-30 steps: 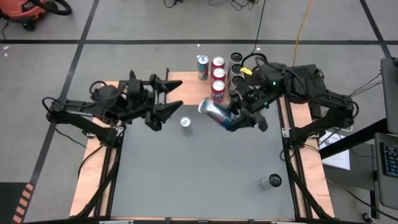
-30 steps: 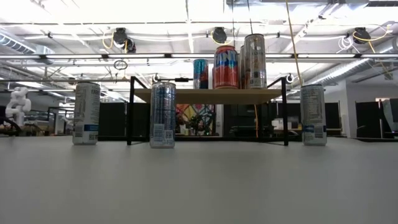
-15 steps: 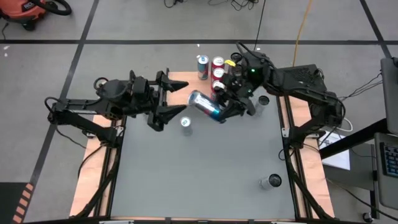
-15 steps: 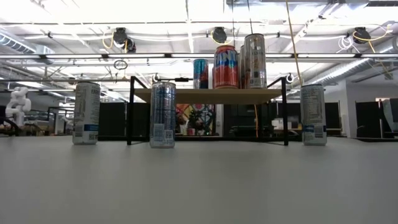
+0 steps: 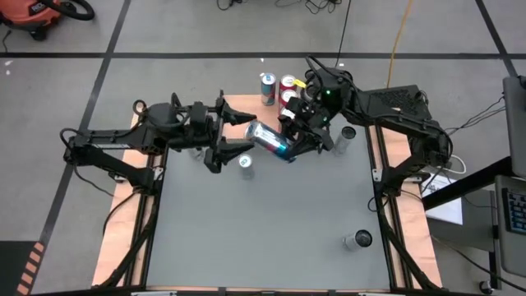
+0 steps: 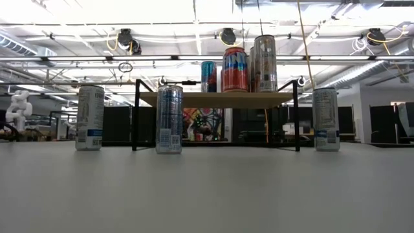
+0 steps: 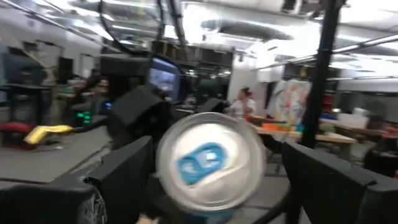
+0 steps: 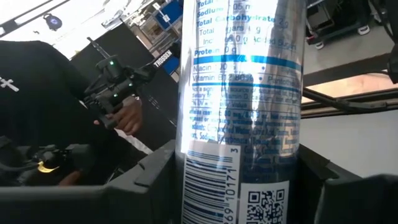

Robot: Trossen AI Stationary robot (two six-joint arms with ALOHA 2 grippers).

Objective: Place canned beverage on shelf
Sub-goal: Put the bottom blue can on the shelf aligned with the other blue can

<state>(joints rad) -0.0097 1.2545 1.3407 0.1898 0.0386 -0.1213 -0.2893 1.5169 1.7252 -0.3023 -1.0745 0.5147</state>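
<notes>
The right end effector [image 5: 289, 141] is closed on a blue and silver can [image 5: 268, 139], which it holds tilted almost flat in the air above the back part of the table [image 5: 271, 222], just in front of the shelf [image 6: 217, 98]. The left end effector [image 5: 234, 136] has its fingers wide open on both sides of the top end of this can, without gripping it. Seven cans [image 6: 242, 65] stand on the shelf.

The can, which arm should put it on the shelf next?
Left, probably. The right gripper is shut on the can beside the shelf; the left gripper is open, facing the can's top to take it over.
</notes>
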